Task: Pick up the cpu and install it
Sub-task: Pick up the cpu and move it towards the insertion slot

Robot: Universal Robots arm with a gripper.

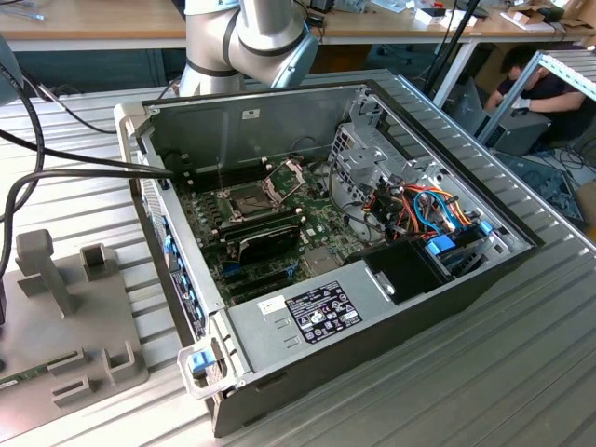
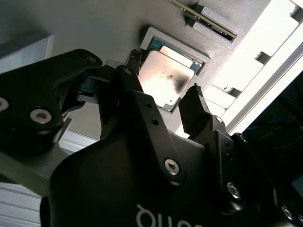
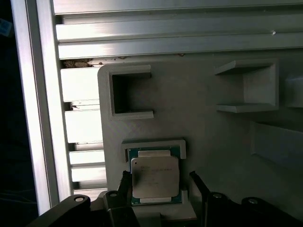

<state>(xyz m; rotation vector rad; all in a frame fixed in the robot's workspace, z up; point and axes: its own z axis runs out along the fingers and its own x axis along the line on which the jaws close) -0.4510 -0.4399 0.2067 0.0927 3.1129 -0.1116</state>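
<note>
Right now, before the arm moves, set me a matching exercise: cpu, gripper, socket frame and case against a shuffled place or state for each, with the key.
Things:
1 cpu
2 gripper
3 socket frame
4 case

Places or states:
a lid off, on the ribbed table
b open, straddling the cpu
c lying in the grey holder's recess
d tilted up on the motherboard

Pairs: 1-c, 2-b, 3-d, 4-a

Ribbed metal table [image 1: 521, 372], open computer case [image 1: 242, 130], grey fixture block [image 1: 102, 317]
</note>
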